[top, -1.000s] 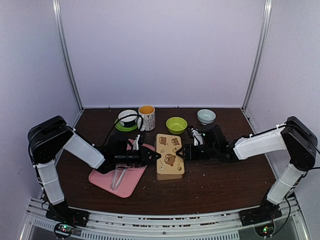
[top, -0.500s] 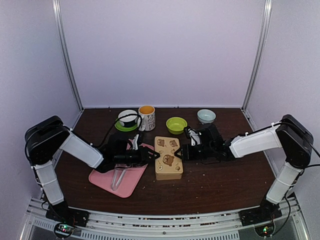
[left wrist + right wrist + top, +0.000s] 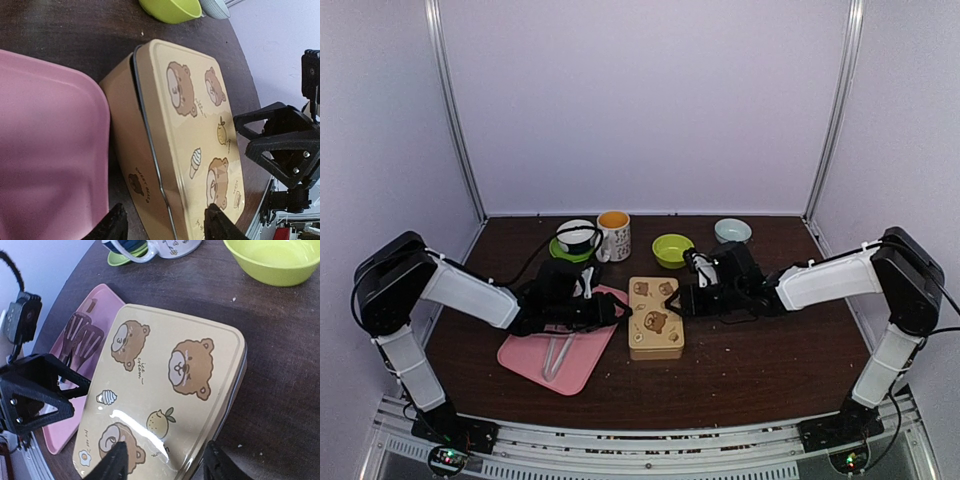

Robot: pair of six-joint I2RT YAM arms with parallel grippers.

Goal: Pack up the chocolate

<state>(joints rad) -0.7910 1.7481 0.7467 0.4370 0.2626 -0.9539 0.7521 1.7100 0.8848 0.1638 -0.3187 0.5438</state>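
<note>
Left gripper (image 3: 167, 227) drawn back leftward, jaws spread, holding nothing; right gripper (image 3: 165, 462) likewise parted, empty. Bear-printed tin (image 3: 655, 318), closed, lies between them, long axis front-to-back. Chocolate unseen, presumably inside tin.

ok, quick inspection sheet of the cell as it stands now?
Surface: dark table, a few pale specks, no spill seen.
Job's things: bear-printed tin mid-table, lid on; chocolate: nothing seen.
Clutter: pink tray with tongs on it, left of the tin; cup on green saucer, mug, green bowl, pale bowl along the back.
Grippers: left claw open by the tin's left side; right claw open by its right side; neither holds anything.
Cables: black cable loops from left arm toward the cup.
Surroundings: lilac walls, metal frame posts.
</note>
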